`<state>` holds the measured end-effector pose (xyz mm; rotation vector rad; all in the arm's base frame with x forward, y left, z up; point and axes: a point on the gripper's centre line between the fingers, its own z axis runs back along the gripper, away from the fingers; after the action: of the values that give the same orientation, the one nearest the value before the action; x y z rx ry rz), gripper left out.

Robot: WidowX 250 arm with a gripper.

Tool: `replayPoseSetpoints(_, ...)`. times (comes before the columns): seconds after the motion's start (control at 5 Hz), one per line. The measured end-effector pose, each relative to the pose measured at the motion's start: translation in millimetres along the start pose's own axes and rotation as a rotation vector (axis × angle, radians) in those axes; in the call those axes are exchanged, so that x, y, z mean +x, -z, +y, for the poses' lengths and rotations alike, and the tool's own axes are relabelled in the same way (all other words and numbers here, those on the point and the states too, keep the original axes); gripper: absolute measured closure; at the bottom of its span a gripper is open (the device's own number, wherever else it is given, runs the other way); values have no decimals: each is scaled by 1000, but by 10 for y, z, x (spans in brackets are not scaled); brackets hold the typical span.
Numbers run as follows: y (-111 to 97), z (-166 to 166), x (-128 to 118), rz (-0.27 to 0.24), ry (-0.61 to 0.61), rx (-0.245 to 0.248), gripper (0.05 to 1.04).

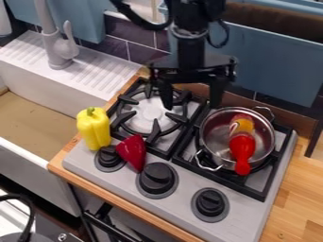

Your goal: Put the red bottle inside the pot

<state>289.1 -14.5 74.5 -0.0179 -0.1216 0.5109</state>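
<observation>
My gripper hangs over the back of the stove, between the left burner and the pot, its two fingers spread wide with nothing between them. To its lower right, the metal pot sits on the right burner grate. The red bottle, with a yellow-orange patch on its body, lies tilted in the pot. Its narrow end points toward the front and reaches over the pot's front rim. Gripper and bottle are apart.
A yellow pepper stands at the stove's left edge. Beside it, a dark red pepper-like toy rests between the grate and the knobs. The left grate holds nothing. A sink and faucet are at left.
</observation>
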Motion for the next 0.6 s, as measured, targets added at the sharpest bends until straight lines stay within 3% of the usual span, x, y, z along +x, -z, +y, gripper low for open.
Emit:
replayPoseSetpoints(0.2,-54,151,51,16,-25,5,85)
replayPoseSetpoints(0.6,-271,289,198,-3,31,34,85)
